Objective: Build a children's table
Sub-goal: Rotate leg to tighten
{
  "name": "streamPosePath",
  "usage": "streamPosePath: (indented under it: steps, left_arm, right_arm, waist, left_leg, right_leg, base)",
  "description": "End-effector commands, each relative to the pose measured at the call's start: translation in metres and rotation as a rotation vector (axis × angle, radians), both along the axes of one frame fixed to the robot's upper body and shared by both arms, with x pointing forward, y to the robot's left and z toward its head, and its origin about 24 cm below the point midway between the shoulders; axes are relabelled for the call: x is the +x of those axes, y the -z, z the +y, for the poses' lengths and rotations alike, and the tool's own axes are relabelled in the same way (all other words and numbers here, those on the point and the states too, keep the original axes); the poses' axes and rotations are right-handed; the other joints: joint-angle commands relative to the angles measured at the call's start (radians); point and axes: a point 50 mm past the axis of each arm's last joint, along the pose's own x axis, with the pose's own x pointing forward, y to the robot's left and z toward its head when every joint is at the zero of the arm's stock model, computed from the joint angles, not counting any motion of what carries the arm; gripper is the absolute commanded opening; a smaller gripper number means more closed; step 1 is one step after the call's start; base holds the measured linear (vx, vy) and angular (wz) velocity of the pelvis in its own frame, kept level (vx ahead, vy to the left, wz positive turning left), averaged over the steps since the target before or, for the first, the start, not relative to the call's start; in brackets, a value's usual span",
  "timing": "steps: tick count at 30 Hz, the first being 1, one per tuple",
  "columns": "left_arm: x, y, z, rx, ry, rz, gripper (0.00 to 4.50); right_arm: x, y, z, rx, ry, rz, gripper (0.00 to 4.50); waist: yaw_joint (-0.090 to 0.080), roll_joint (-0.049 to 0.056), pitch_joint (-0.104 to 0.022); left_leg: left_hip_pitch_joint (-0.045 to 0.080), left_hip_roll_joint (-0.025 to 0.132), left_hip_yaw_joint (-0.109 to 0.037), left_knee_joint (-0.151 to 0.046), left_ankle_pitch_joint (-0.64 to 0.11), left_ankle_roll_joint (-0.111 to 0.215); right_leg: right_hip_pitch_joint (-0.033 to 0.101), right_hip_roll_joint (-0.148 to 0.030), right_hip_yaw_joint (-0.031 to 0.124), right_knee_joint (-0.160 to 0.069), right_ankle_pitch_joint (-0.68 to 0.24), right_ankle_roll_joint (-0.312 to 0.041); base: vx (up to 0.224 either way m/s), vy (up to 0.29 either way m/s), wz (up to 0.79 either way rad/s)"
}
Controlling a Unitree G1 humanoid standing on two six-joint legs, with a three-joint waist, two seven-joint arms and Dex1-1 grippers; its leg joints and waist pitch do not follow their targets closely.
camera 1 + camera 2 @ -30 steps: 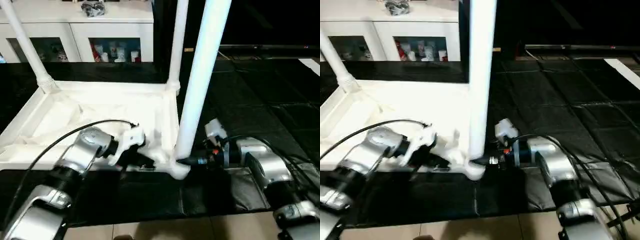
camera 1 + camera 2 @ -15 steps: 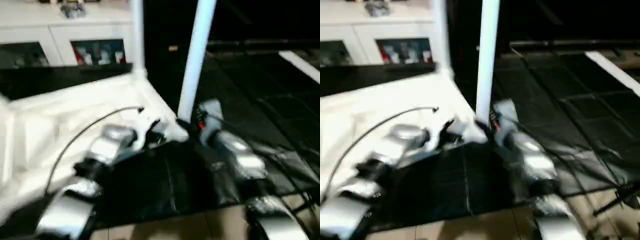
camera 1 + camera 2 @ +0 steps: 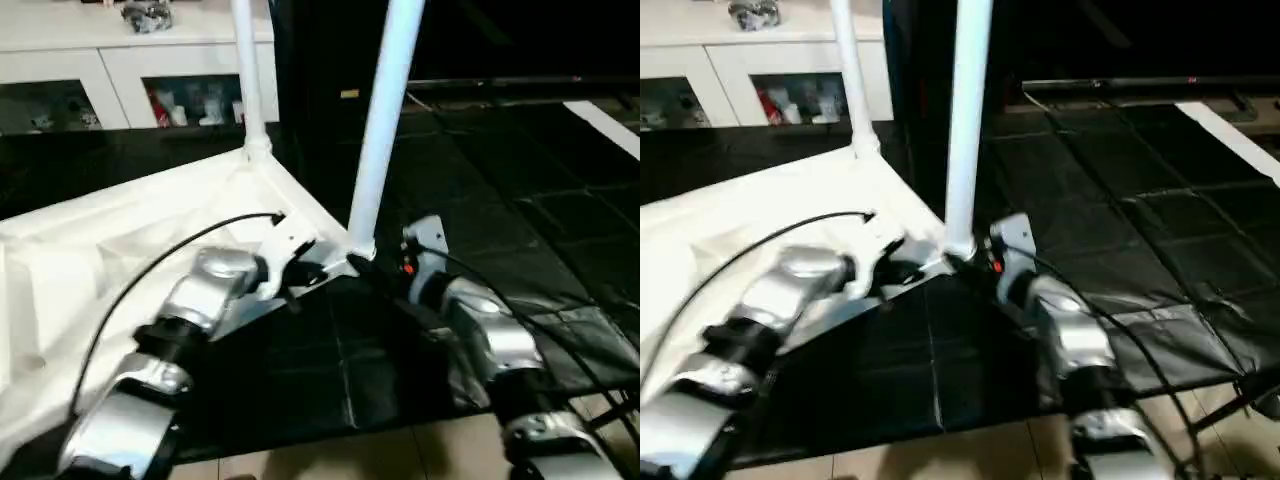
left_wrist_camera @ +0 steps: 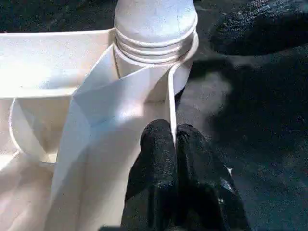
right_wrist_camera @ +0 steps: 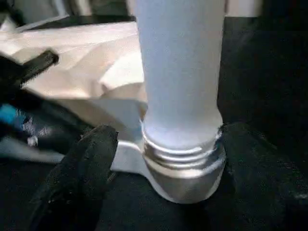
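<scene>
The children's table lies upside down on black mats, its white top [image 3: 120,250] showing the ribbed underside. Two white legs stand up from it: a near one [image 3: 378,140] at the corner between my grippers and a far one [image 3: 247,70]. My left gripper [image 3: 318,268] is at that near corner; in the left wrist view its fingers [image 4: 159,154] are shut on the top's thin rim wall [image 4: 169,96] just below the leg socket [image 4: 154,29]. My right gripper [image 5: 168,139] is open, with one finger [image 5: 91,159] on each side of the leg's threaded base [image 5: 183,154].
A white cabinet [image 3: 130,70] with glass doors runs along the back left. Black floor mats [image 3: 500,200] spread to the right, with a white strip [image 3: 605,120] at the far right. Tan floor [image 3: 400,455] shows at the near edge. A black cable [image 3: 160,270] loops over my left forearm.
The view has shifted. The table top has swung round, its near corner now farther from me, and both grippers went with it. The right gripper stands wider around the leg base.
</scene>
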Motion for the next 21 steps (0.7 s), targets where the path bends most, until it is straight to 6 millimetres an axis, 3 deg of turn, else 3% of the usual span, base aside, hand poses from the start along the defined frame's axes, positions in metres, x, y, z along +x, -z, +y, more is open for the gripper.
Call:
streamPosePath:
  steps: [1,5,6,9,10,16,17,21]
  left_arm:
    - [-0.005,-0.019,-0.013,-0.048,0.192,-0.066,0.0]
    - [-0.015,-0.014,-0.004,-0.011,0.321,-0.032,0.0]
    - [-0.017,-0.014,-0.001,-0.006,0.361,-0.014,0.0]
    - [-0.022,-0.013,0.003,-0.008,0.428,0.016,0.0]
    - [-0.024,-0.013,0.004,0.001,0.466,0.031,0.0]
    - [-0.029,-0.012,0.005,0.04,0.56,0.064,0.0]
    - [-0.029,-0.013,0.004,0.042,0.583,0.071,0.0]
    - [-0.031,-0.014,0.002,0.047,0.631,0.087,0.0]
  right_arm:
    - [-0.004,-0.007,-0.004,0.016,-0.091,-0.021,4.04]
    - [-0.007,-0.018,-0.015,0.022,-0.216,-0.031,4.3]
    - [-0.008,-0.022,-0.017,0.02,-0.268,-0.027,4.41]
    - [-0.011,-0.027,-0.019,0.009,-0.374,-0.012,4.47]
    - [-0.013,-0.029,-0.018,0.001,-0.435,-0.001,4.47]
    - [-0.018,-0.029,-0.015,-0.038,-0.6,0.04,4.47]
    - [-0.018,-0.029,-0.013,-0.05,-0.635,0.051,4.2]
    - [-0.017,-0.029,-0.011,-0.065,-0.687,0.071,4.07]
  waist:
    - [0.004,0.003,-0.072]
    - [0.024,0.007,-0.071]
    - [0.028,-0.001,-0.07]
    - [0.04,0.004,-0.071]
    - [0.045,-0.005,-0.07]
    - [0.052,-0.006,-0.07]
    - [0.053,-0.007,-0.07]
    - [0.055,-0.009,-0.072]
  left_leg:
    - [-0.001,0.036,-0.012,-0.061,-0.124,0.079]
    - [0.001,0.038,-0.01,-0.059,-0.125,0.089]
    - [0.0,0.04,-0.008,-0.06,-0.123,0.089]
    - [0.002,0.039,-0.008,-0.058,-0.122,0.084]
    - [0.003,0.039,-0.006,-0.058,-0.123,0.084]
    - [-0.001,0.041,-0.009,-0.06,-0.121,0.074]
    - [0.0,0.041,-0.009,-0.059,-0.116,0.072]
    - [-0.003,0.04,-0.008,-0.058,-0.101,0.073]
  right_leg:
    - [0.07,-0.078,0.076,-0.078,-0.18,-0.151]
    - [0.067,-0.074,0.075,-0.074,-0.161,-0.159]
    - [0.067,-0.076,0.077,-0.075,-0.171,-0.155]
    - [0.065,-0.075,0.075,-0.074,-0.189,-0.152]
    - [0.063,-0.077,0.076,-0.075,-0.198,-0.151]
    - [0.064,-0.081,0.076,-0.078,-0.25,-0.131]
    - [0.063,-0.081,0.076,-0.077,-0.248,-0.13]
    - [0.064,-0.08,0.076,-0.072,-0.23,-0.134]
  base:
    - [0.0,0.0,0.0]
    - [0.0,0.0,0.0]
    - [0.0,0.0,0.0]
    - [0.0,0.0,0.0]
    - [0.0,0.0,0.0]
    - [0.0,0.0,0.0]
    - [0.0,0.0,0.0]
    - [0.0,0.0,0.0]
